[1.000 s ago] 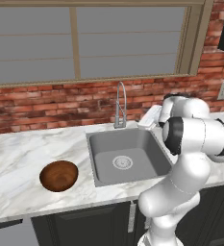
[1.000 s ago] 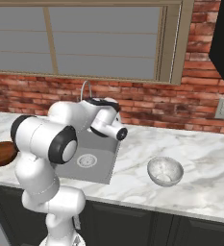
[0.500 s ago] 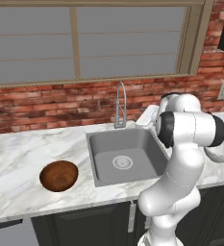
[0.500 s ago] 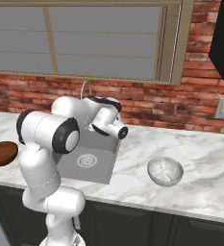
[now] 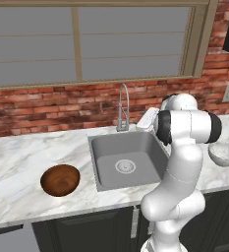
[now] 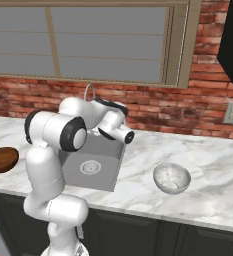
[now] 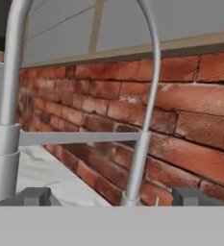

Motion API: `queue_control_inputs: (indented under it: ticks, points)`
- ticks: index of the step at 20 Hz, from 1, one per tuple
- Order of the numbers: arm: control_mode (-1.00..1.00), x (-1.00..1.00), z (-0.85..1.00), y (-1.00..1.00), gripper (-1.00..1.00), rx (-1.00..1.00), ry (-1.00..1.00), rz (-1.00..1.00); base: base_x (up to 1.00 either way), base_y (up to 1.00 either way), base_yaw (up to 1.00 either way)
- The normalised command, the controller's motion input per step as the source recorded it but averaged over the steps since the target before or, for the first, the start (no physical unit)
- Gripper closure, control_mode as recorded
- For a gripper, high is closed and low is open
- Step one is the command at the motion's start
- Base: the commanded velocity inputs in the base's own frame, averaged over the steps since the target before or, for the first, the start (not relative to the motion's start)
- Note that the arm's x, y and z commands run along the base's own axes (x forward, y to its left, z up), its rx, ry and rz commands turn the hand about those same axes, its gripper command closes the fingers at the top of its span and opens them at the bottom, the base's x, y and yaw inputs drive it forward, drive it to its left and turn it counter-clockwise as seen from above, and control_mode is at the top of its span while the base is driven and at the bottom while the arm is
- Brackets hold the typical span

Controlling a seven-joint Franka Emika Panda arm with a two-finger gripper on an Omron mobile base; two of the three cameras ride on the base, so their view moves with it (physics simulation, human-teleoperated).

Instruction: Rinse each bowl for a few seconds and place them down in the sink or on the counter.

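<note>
I am keeping the gripper [image 7: 111,196] fully open, with nothing between its fingertips [image 7: 34,196]. In the hand view the two dark tips are standing wide apart at the bottom, and the faucet [image 7: 144,139] is rising just in front of them, with the brick wall [image 7: 180,120] behind it. I think I am bringing the hand here because the water must run before any bowl can be rinsed, so the tap is the first thing to reach.

From the left base camera, the hand is sitting near the back right corner of the sink [image 5: 127,157], close to the faucet [image 5: 123,107], and the arm is bending over the basin. The sink is holding no bowl.

The brown bowl [image 5: 60,179] is resting upright on the counter [image 5: 17,162] to the left of the sink, well apart from the hand. The pale bowl [image 6: 172,178] is standing upright on the counter on the right side, also untouched. Both are waiting, so the rinsing is not yet started.
</note>
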Motion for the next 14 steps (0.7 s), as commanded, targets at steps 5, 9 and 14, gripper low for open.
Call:
queue_control_inputs:
  ticks: [5, 9, 14]
  points:
    - [-1.0, 0.24, -0.16, 0.0, -1.0, 0.04, -0.02, 0.05, 0.0, 0.0, 0.0]
    - [-1.0, 0.3, -0.11, 0.01, -1.0, 0.06, 0.0, 0.03, 0.0, 0.0, 0.0]
    - [-1.0, 0.3, -0.07, 0.02, -1.0, 0.06, 0.0, 0.03, 0.0, 0.0, 0.0]
